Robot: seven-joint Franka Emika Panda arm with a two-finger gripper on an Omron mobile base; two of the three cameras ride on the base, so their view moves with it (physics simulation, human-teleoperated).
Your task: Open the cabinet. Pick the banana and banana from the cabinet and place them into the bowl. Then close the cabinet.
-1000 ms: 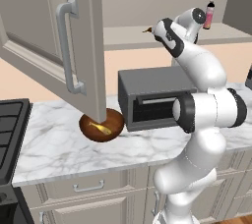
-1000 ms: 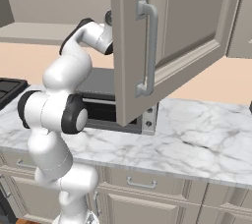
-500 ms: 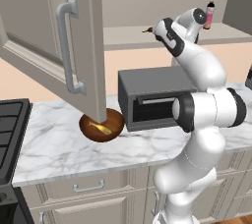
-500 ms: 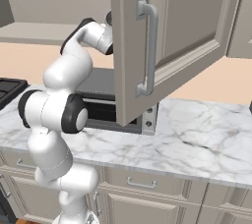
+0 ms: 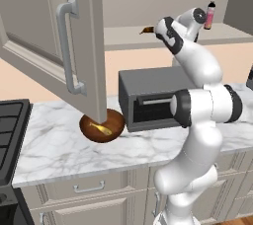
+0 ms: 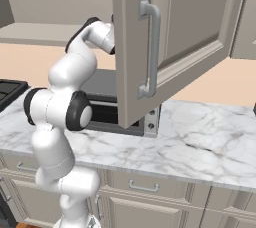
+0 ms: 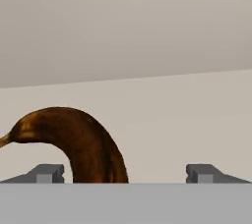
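**Second banana: fingers set wide around it, grasp not yet made**

Only the arm has shifted visibly since the earlier frames: it has moved slightly, still reaching into the cabinet, and both doors hang where they were.

I read the step as picking the second banana. The grey-beige wall cabinet (image 5: 74, 46) with recessed-panel doors and silver bar handles stands open. The round, glossy reddish-brown wooden bowl (image 5: 102, 126) sits on the white marble counter (image 5: 59, 150), just left of the grey box oven (image 5: 148, 101), and the small yellow banana (image 5: 102, 130) already lies in it.

The dark brown curved banana (image 7: 74, 142) lies on the cabinet shelf (image 5: 123, 35). In the hand view it sits between the two dark fingers (image 7: 47, 174), nearer the left one; its tip points left. The fingers are spread wide and hold nothing. From the left base view I see the banana's end (image 5: 146, 30) poking out beside the wrist; a pink bottle with a black cap (image 5: 211, 14) stands well off on the same shelf.

Next move, as I judge it: centre on the banana, close on its thick middle, lift clear of the shelf, then swing down to the bowl past the open door's edge.
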